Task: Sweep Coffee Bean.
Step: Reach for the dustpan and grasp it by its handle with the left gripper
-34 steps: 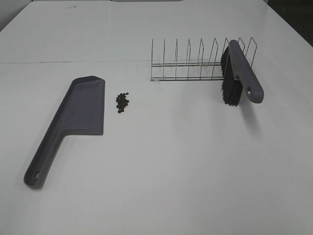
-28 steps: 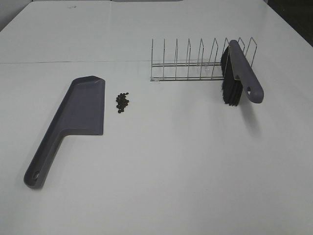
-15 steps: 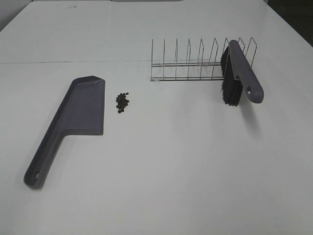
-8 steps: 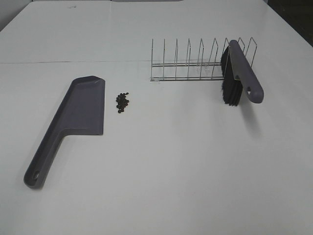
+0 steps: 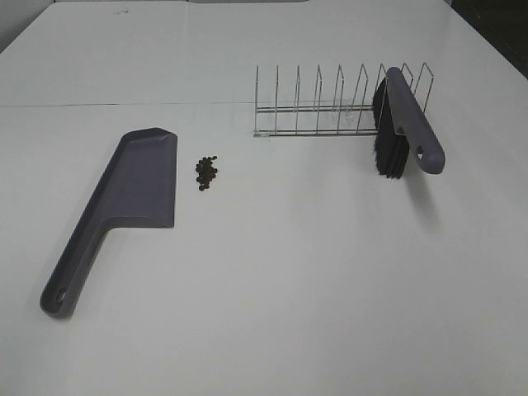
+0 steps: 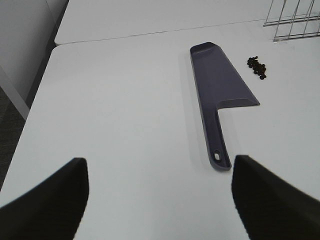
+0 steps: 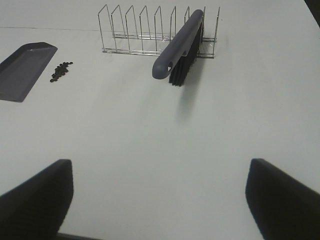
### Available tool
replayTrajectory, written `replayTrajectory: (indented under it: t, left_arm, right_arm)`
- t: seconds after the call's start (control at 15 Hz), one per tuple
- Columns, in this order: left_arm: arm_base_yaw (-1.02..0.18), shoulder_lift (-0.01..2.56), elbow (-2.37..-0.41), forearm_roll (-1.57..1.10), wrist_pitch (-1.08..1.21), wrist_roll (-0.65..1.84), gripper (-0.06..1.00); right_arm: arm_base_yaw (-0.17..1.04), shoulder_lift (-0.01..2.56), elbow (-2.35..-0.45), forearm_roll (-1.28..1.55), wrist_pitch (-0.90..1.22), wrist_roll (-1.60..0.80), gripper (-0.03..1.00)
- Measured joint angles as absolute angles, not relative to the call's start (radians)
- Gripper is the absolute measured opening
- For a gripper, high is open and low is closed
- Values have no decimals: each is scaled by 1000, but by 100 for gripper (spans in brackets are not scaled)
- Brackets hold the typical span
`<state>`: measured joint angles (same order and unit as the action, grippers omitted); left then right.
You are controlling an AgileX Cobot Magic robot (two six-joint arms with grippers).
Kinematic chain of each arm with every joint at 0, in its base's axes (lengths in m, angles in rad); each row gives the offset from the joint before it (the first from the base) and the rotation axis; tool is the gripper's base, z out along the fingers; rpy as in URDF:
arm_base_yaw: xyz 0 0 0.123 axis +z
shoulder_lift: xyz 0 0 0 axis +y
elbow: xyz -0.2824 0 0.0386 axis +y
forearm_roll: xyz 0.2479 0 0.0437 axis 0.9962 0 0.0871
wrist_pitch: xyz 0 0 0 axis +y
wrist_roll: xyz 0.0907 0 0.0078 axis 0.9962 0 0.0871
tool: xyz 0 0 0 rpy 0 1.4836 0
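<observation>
White desk (image 5: 289,289), plain, under even light; dark floor past its edge in all three views.

Item 1: coffee bean (image 5: 207,172), small dark heap lying on the desk just beside the long right edge of the dustpan blade, apart from it.
Item 2: dustpan (image 5: 136,186), grey-purple, flat on the desk, handle toward the robot.
Item 3: brush (image 5: 408,124), same colour, black bristles, leaning in the right end of item 4.
Item 4: wire rack (image 5: 318,107), well apart from the heap.
Item 5: left fingers (image 6: 50,200), spread wide, holding nothing, short of the dustpan handle.
Item 6: right fingers (image 7: 285,200), spread wide, holding nothing, well short of the brush.

Hazards, as judged:
- Bristles may snag on a wire and drag the rack as the brush lifts out.
- Beans are tiny and likely to roll, so a hard stroke may scatter them past the blade.
- Unheld, the dustpan may slide away under the push.

Views: the exterior high view shows the whole layout but neither arm. Both wrist views supply the fingers. From the left wrist the brush is absent; from the right wrist most of the dustpan blade shows, without the handle.
</observation>
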<state>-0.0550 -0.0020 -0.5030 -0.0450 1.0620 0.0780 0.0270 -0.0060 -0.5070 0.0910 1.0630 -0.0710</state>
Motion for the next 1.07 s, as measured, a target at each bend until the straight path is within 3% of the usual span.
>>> replayTrajectory:
  t: [1.07]
  left_arm:
    - [-55, -2, -503, -45, 1062, 78, 72]
  right_arm:
    - [27, -6, -507, 91, 1063, -71, 80]
